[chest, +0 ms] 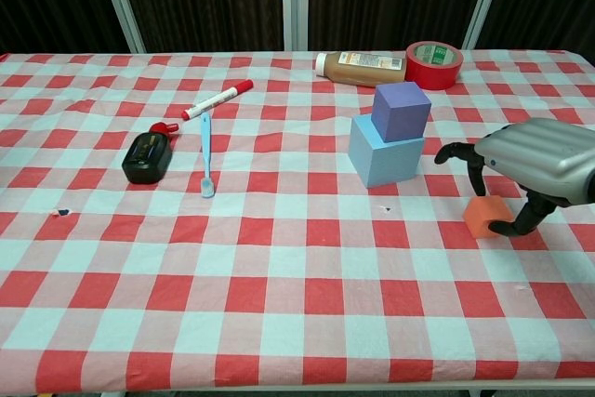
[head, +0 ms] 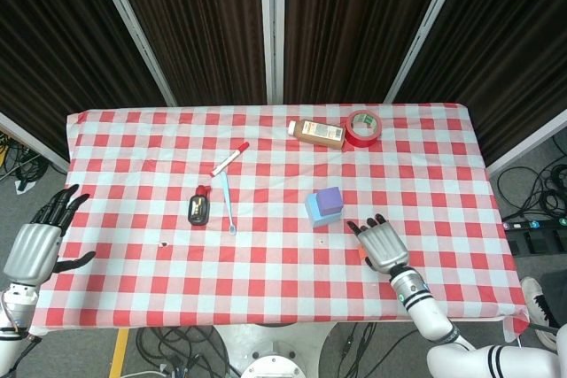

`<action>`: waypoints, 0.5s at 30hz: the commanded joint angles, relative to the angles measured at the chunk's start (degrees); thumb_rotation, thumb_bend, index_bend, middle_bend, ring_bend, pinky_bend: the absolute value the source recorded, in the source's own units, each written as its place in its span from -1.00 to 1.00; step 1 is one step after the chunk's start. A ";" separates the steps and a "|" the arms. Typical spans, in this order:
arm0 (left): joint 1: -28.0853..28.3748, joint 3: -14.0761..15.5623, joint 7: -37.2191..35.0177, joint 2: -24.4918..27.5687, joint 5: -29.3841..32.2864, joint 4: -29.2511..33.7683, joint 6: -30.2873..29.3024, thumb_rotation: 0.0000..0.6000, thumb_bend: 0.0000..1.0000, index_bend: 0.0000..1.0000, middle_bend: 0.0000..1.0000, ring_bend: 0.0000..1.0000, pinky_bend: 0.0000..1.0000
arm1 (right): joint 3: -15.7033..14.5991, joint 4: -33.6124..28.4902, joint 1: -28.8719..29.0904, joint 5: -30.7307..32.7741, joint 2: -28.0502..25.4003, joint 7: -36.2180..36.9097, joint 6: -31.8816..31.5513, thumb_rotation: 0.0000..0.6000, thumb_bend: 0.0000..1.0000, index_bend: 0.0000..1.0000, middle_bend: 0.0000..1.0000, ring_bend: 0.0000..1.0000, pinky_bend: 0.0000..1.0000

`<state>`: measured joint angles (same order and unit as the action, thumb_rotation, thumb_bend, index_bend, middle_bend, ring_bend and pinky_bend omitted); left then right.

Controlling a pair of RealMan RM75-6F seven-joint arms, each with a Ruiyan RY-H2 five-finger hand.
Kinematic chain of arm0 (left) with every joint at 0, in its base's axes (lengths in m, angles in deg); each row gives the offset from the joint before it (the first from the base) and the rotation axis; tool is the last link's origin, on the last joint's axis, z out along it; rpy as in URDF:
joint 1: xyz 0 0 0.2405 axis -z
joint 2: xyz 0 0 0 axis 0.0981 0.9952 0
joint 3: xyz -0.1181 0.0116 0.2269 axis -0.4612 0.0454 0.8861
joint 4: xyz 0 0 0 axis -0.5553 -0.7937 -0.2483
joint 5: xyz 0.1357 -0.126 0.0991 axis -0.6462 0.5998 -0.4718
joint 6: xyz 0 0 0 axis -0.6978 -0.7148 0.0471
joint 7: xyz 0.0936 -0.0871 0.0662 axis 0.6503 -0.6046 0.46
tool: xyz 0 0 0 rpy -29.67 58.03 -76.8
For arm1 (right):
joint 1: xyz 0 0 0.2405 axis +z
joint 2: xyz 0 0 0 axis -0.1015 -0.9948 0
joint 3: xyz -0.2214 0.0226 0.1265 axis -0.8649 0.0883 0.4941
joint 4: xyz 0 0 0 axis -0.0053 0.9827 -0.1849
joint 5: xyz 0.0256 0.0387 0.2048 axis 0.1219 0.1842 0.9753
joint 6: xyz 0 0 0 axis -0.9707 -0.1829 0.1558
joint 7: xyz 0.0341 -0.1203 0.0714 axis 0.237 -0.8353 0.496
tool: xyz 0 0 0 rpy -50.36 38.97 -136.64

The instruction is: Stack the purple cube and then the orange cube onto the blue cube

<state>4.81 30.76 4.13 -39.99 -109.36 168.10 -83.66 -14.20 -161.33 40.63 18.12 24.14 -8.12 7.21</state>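
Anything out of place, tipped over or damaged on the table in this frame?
Nothing is spilled or broken. The purple cube sits twisted and off-centre on the blue cube, toward its far right corner. The brown bottle lies on its side beside the red tape roll. The tablecloth has small dark specks.

The purple cube (head: 330,200) sits atop the blue cube (head: 316,212); right hand (head: 380,246) closing around the orange cube.

Bright, even overhead light; soft short shadows; both views sharp; backdrop dark; no glare.
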 commanded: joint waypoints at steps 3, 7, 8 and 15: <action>-0.03 -0.03 0.01 0.03 0.03 0.10 -0.02 1.00 -0.68 -0.69 -0.76 -0.87 -0.58 | -0.07 -0.39 -0.43 0.18 -0.31 -0.29 -0.29 1.00 -0.60 -0.63 -0.02 -0.45 -0.62; -0.13 -0.12 -0.04 0.05 0.18 0.15 -0.15 1.00 -0.68 -0.69 -0.76 -0.87 -0.58 | 0.40 -2.17 -0.80 -0.68 -1.55 -0.12 -1.47 1.00 -0.59 -0.62 0.00 -0.43 -0.62; -0.12 -0.17 -0.08 0.04 0.18 0.15 -0.18 1.00 -0.68 -0.69 -0.76 -0.87 -0.58 | 0.62 -2.99 -0.89 -1.17 -2.14 -0.12 -2.08 1.00 -0.59 -0.61 0.00 -0.43 -0.62; 0.34 -0.47 -0.13 0.08 -0.17 0.42 -0.10 1.00 -0.68 -0.69 -0.76 -0.87 -0.58 | 4.26 -14.57 -0.51 -4.87 -10.60 -1.78 -7.02 1.00 -0.60 -0.62 0.00 -0.43 -0.62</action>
<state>5.16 30.25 3.99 -39.98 -109.40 168.39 -83.67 -11.91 -171.33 39.72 14.63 17.23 -8.91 2.02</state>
